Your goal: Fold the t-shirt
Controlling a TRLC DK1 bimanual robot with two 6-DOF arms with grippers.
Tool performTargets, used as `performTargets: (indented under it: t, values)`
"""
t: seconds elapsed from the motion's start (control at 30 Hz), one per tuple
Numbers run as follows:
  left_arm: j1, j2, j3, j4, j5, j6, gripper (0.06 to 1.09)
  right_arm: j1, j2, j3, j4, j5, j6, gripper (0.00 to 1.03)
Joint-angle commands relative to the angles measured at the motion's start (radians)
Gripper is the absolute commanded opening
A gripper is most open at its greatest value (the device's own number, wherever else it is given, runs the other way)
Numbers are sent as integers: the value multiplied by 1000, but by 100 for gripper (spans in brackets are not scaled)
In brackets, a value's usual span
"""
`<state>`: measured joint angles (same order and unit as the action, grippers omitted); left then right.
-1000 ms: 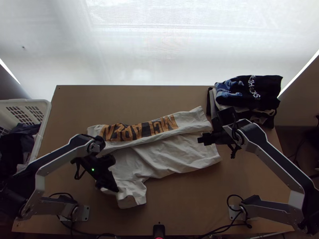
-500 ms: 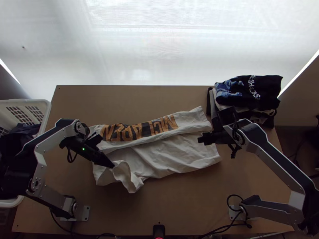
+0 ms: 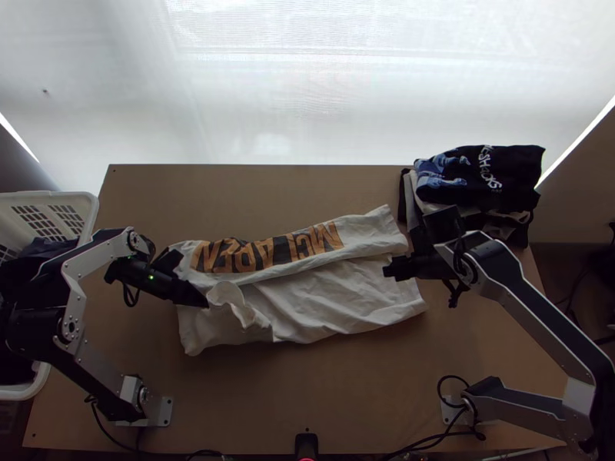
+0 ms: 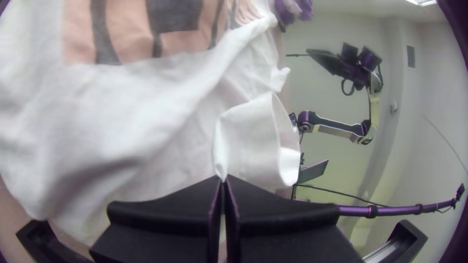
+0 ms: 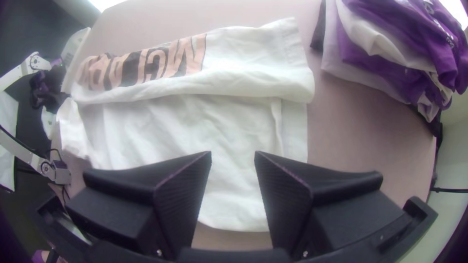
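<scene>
- A white t-shirt (image 3: 346,296) lies lengthwise across the wooden table (image 3: 354,399), its far side turned over in a long band that carries the lettering, probably to narrow the garment into a neat strip.
- At the left end, a loose flap (image 3: 231,300), apparently a sleeve, stands raised in a curl over the body of the shirt, likely drawn inward so that it ends up inside the finished outline.
- The left gripper (image 4: 223,178) has its fingers closed together at the tips, pinching the edge of that flap.
- The right gripper (image 5: 233,155) holds nothing, its fingers parted wide above the shirt's right end, perhaps kept ready to take the near edge once the sleeve is laid down.
- A pile of clothes (image 3: 480,180) sits at the table's far right corner, seemingly where folded pieces go, while a white basket (image 3: 91,230) at the left edge holds dark garments (image 3: 46,250), presumably awaiting their turn.
- The near side remains to be folded, and the curled flap could crease if released carelessly.
</scene>
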<state>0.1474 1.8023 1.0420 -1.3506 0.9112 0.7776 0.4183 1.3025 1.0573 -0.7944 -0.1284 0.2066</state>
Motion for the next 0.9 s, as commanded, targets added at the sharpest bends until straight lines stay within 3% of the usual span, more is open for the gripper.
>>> performTargets:
  t: [0.0, 0.03, 0.07, 0.13, 0.17, 0.33, 0.37, 0.43, 0.47, 0.63, 0.87]
  values:
    - [43, 0, 0, 82, -87, -140, 10, 4, -29, 1, -5, 1, -7, 44]
    - [44, -11, -2, 84, -100, -141, 18, 4, -34, 1, -5, 1, -10, 44]
    - [44, -27, -5, 85, -118, -143, 35, 4, -37, 4, -5, 1, -12, 44]
    - [44, -58, -5, 88, -158, -156, 89, 4, -43, 3, -6, 1, -12, 44]
    - [47, -84, -3, 97, -183, -169, 106, 4, -46, 0, -5, 1, -12, 44]
    - [29, -247, 10, 77, -334, -170, 104, 2, -80, -19, -6, 1, -7, 49]
    - [27, -278, 21, 59, -350, -170, 105, 2, -81, -22, -12, 0, -3, 59]
    - [18, -324, 50, -12, -362, -152, 105, 2, -72, -25, -55, -14, 28, 91]
    - [11, -347, 59, -39, -380, -140, 105, 2, -65, -34, -72, -39, 51, 97]
    - [-34, -431, 27, -61, -515, -140, 104, -42, -28, -120, -88, -123, 126, 97]
    - [-45, -468, -27, -70, -634, -173, 104, -196, 46, -145, -88, -163, 108, 93]
